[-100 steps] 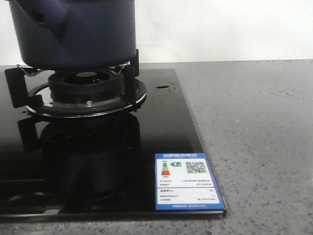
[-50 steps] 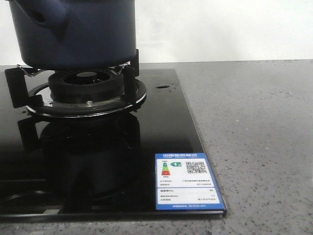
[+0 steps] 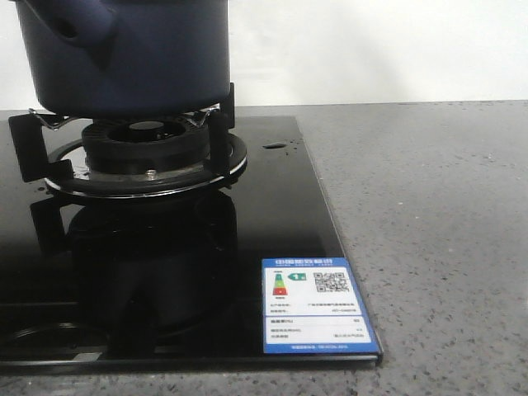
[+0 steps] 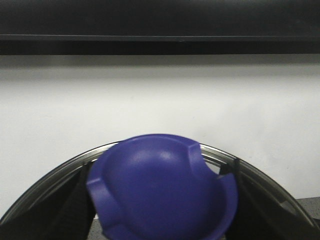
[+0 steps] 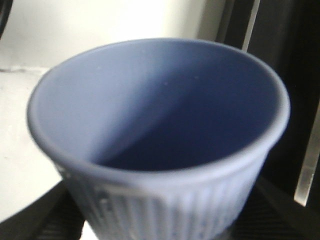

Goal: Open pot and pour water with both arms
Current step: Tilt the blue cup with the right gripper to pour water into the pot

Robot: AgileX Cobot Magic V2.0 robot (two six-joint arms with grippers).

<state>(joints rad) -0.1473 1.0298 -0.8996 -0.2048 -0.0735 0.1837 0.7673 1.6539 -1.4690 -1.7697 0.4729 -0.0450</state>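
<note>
Dark navy-blue pot (image 3: 124, 54) sits upright on the burner (image 3: 144, 153).

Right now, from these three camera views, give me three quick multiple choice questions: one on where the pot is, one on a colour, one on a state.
1. Where does the pot stand?
A. on the burner grate
B. on the grey counter
C. on the sticker

2. What colour is the ribbed cup?
A. red
B. light blue
C. green

3. What is inside the cup?
A. nothing visible
B. a spoon
C. a lemon

Answers: 1 A, the front view shows the pot's base on the burner grate of the black stove. 2 B, the right wrist view shows a pale blue ribbed wall. 3 A, the visible inside looks bare.
</note>
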